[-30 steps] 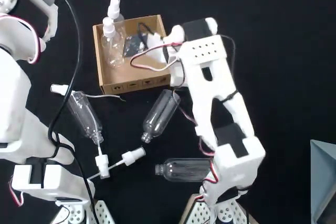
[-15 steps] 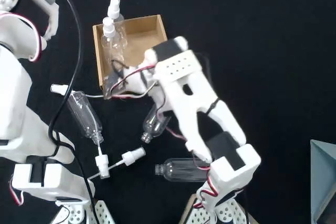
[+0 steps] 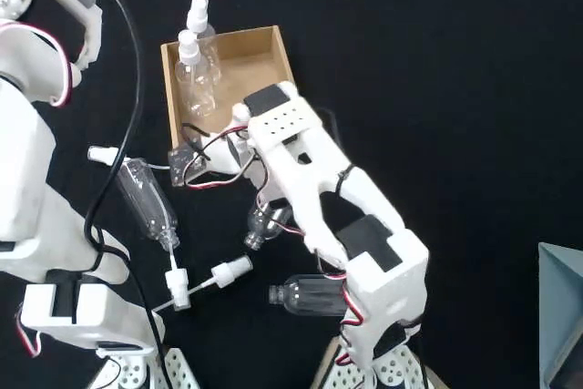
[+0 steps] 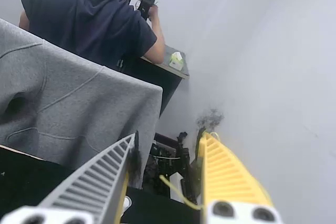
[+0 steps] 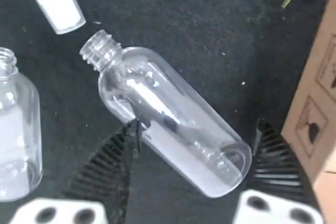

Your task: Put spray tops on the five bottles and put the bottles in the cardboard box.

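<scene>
My right gripper (image 5: 195, 139) is spread wide over a capless bottle (image 5: 173, 121) that lies on its side on the black table (image 5: 173, 19). One black finger (image 5: 113, 156) sits to each side of it, with nothing clamped. Whether either finger touches the clear wall, I cannot tell. The bottle's base points toward the box (image 5: 315, 103), just beside it, and its open neck points away.

From above, the bottle shows half under my right arm, just off the box's front wall. Two capped bottles (image 3: 196, 79) stand inside the box along one side. A second bottle (image 3: 310, 293), capless, lies near my right arm's base. A third bottle (image 3: 146, 193), also capless, lies nearer my left arm. Two loose tops (image 3: 230, 271) lie together between those two, and another top (image 3: 96, 154) lies by the third bottle's base.

My left gripper (image 4: 168, 142) is up off the table, pointing into the room — its grey and yellow fingers are parted, with nothing between them.
</scene>
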Robot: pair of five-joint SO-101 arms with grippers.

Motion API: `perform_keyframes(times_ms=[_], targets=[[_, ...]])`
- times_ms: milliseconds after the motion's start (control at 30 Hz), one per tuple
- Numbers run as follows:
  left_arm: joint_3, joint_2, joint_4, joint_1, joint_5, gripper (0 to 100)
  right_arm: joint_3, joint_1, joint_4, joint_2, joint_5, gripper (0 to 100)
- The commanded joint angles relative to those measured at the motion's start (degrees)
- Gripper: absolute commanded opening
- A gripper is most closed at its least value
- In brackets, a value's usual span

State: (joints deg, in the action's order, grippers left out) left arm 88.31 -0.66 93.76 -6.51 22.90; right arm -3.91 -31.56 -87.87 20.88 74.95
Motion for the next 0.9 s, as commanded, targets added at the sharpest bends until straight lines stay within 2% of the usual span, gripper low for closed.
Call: perform_keyframes(times_ms=[0,267,500,667,867], targets=[[1.5,0.2,-1.2,-0.5,-0.2,18,-2.2,-2.0,0.9,1.5,0.6,28.9],[1.5,0.2,-1.2,-0.5,-0.3,18,-5.9,-2.7,0.9,7.1,0.6,28.3],[1.5,0.2,-1.2,-0.7,-0.3,18,-6.5,-3.6,-0.4,7.4,0.5,17.9],[1.5,0.3,-1.9,-3.0,0.0,18,-8.8,-3.5,-6.2,5.8,0.5,20.8],[1.5,0.3,-2.0,-4.2,0.2,18,-8.5,-3.7,-7.4,4.4,0.5,24.1]])
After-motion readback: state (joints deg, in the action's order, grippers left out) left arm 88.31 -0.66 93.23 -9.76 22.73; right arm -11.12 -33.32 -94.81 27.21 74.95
